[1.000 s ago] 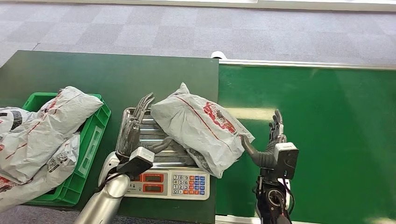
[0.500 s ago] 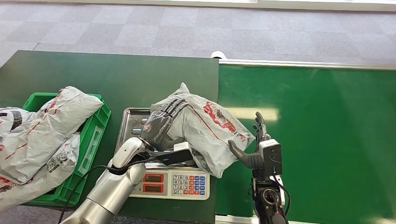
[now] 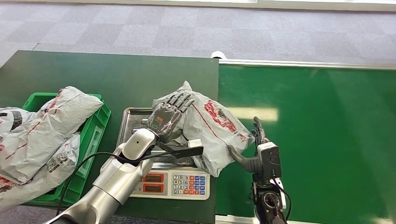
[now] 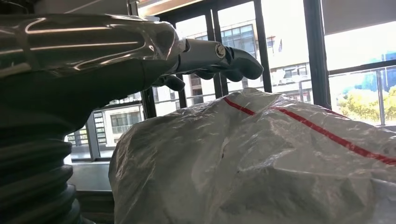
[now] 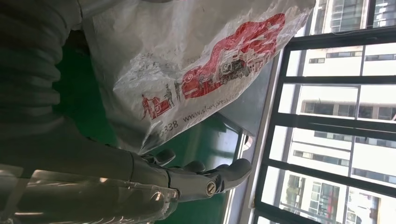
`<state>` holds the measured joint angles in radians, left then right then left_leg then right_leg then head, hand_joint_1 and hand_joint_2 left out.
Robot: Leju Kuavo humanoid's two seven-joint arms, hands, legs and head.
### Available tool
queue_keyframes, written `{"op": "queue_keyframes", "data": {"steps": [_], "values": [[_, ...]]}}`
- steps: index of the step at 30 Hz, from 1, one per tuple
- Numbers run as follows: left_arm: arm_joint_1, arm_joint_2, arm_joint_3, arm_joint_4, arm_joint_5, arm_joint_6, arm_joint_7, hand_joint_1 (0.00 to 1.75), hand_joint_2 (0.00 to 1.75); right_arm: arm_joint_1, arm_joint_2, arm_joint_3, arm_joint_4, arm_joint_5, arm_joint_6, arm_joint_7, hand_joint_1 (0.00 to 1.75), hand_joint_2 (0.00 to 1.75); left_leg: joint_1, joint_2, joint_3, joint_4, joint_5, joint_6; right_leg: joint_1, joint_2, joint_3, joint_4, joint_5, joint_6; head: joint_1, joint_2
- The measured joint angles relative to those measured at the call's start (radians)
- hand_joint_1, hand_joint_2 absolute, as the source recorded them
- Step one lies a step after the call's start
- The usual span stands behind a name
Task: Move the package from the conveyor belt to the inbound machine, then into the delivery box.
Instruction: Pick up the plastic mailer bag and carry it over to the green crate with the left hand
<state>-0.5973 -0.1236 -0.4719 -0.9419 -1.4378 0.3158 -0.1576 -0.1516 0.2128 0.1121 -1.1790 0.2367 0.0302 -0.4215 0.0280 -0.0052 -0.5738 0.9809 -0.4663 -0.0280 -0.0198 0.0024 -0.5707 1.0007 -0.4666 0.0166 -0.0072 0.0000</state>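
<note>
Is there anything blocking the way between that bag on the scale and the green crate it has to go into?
Nothing visible stands on the table between the package on the scale and the green crate. The crate, though, is already heaped with other packages, leaving little free room.

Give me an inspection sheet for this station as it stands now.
Surface: dark green table on the left, bright green conveyor belt on the right.
Job's things: grey package lies on the scale, overhanging toward the belt; green box holds other packages.
Clutter: nothing seen.
Hands: left hand hovers just above the package, fingers spread; right hand is open at the package's belt-side edge.
Cables: black cable along the left arm.
Surroundings: grey carpet tiles beyond the table.
</note>
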Motion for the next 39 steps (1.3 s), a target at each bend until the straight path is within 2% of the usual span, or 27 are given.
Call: {"op": "queue_keyframes", "data": {"steps": [3, 4, 7, 8, 10, 15, 19, 28, 31, 33, 35, 36, 39], "values": [[0.000, -0.004, -0.001, -0.001, -0.004, 0.020, -0.010, 0.00, 1.75, 0.004, 0.003, -0.006, -0.005, 0.001, 0.002, 0.000, 0.00, 1.75, 0.000, 0.000, 0.000, 0.000, 0.000, 0.000, 0.000, 0.000, 0.000, 0.000, 0.000, 0.000, 0.000, 0.000], [0.000, -0.005, -0.001, -0.002, -0.004, 0.032, -0.020, 0.34, 1.75, 0.005, 0.003, -0.008, -0.006, 0.001, 0.003, 0.000, 0.00, 1.75, 0.000, 0.000, 0.000, 0.000, 0.000, 0.000, 0.000, 0.000, 0.000, 0.000, 0.000, 0.000, 0.000, 0.000], [0.005, -0.007, -0.003, -0.017, -0.002, 0.069, -0.061, 1.59, 1.75, 0.007, 0.005, -0.012, -0.007, 0.003, 0.007, 0.000, 0.00, 1.75, 0.000, 0.000, 0.000, 0.000, 0.000, 0.000, 0.000, 0.000, 0.000, 0.000, 0.000, 0.000, 0.000, 0.000], [0.007, -0.008, -0.004, -0.024, -0.001, 0.077, -0.072, 1.69, 1.75, 0.007, 0.006, -0.013, -0.007, 0.003, 0.007, 0.000, 0.00, 1.75, 0.000, 0.000, 0.000, 0.000, 0.000, 0.000, 0.000, 0.000, 0.000, 0.000, 0.000, 0.000, 0.000, 0.000], [0.010, -0.010, -0.004, -0.032, 0.001, 0.083, -0.082, 1.75, 1.75, 0.007, 0.006, -0.014, -0.007, 0.003, 0.007, 0.000, 0.00, 1.75, 0.000, 0.000, 0.000, 0.000, 0.000, 0.000, 0.000, 0.000, 0.000, 0.000, 0.000, 0.000, 0.000, 0.000], [0.014, -0.011, -0.005, -0.041, 0.009, 0.092, -0.089, 1.75, 1.75, 0.008, 0.006, -0.015, -0.007, 0.003, 0.007, 0.000, 0.00, 1.75, 0.000, 0.000, 0.000, 0.000, 0.000, 0.000, 0.000, 0.000, 0.000, 0.000, 0.000, 0.000, 0.000, 0.000], [0.027, -0.016, -0.007, -0.062, 0.042, 0.106, -0.125, 1.75, 1.75, 0.014, 0.006, -0.021, -0.007, 0.003, 0.007, 0.000, 0.00, 1.75, 0.000, 0.000, 0.000, 0.000, 0.000, 0.000, 0.000, 0.000, 0.000, 0.000, 0.000, 0.000, 0.000, 0.000], [0.028, -0.017, -0.021, -0.057, 0.049, -0.001, -0.131, 1.75, 1.75, 0.018, 0.006, -0.030, -0.007, 0.004, 0.007, 0.000, 0.00, 1.75, 0.000, 0.000, 0.000, 0.000, 0.000, 0.000, 0.000, 0.000, 0.000, 0.000, 0.000, 0.000, 0.000, 0.000], [0.025, -0.018, -0.023, -0.039, 0.040, -0.072, -0.106, 1.69, 1.75, 0.019, 0.006, -0.032, -0.007, 0.004, 0.007, 0.000, 0.00, 1.75, 0.000, 0.000, 0.000, 0.000, 0.000, 0.000, 0.000, 0.000, 0.000, 0.000, 0.000, 0.000, 0.000, 0.000], [0.022, -0.019, -0.024, -0.016, 0.032, -0.110, -0.089, 0.82, 1.75, 0.019, 0.006, -0.033, -0.007, 0.005, 0.008, 0.000, 0.00, 1.75, 0.000, 0.000, 0.000, 0.000, 0.000, 0.000, 0.000, 0.000, 0.000, 0.000, 0.000, 0.000, 0.000, 0.000], [0.020, -0.020, -0.024, 0.002, 0.031, -0.102, -0.079, 0.00, 1.75, 0.020, 0.006, -0.034, -0.008, 0.007, 0.009, 0.001, 0.00, 1.75, 0.000, 0.000, 0.000, 0.000, 0.000, 0.000, 0.000, 0.000, 0.000, 0.000, 0.000, 0.000, 0.000, 0.000], [0.022, -0.021, -0.022, 0.007, 0.038, -0.071, -0.076, 0.00, 1.75, 0.022, 0.006, -0.035, -0.011, 0.008, 0.010, 0.001, 0.00, 1.75, 0.000, 0.000, 0.000, 0.000, 0.000, 0.000, 0.000, 0.000, 0.000, 0.000, 0.000, 0.000, 0.000, 0.000], [0.032, -0.028, 0.000, -0.012, 0.117, 0.114, -0.084, 0.00, 1.75, 0.032, 0.010, -0.038, -0.028, 0.011, 0.012, 0.007, 0.00, 1.75, 0.000, 0.000, -0.001, 0.000, 0.000, 0.000, 0.000, 0.000, 0.000, 0.000, 0.000, 0.000, 0.000, 0.000]]}}
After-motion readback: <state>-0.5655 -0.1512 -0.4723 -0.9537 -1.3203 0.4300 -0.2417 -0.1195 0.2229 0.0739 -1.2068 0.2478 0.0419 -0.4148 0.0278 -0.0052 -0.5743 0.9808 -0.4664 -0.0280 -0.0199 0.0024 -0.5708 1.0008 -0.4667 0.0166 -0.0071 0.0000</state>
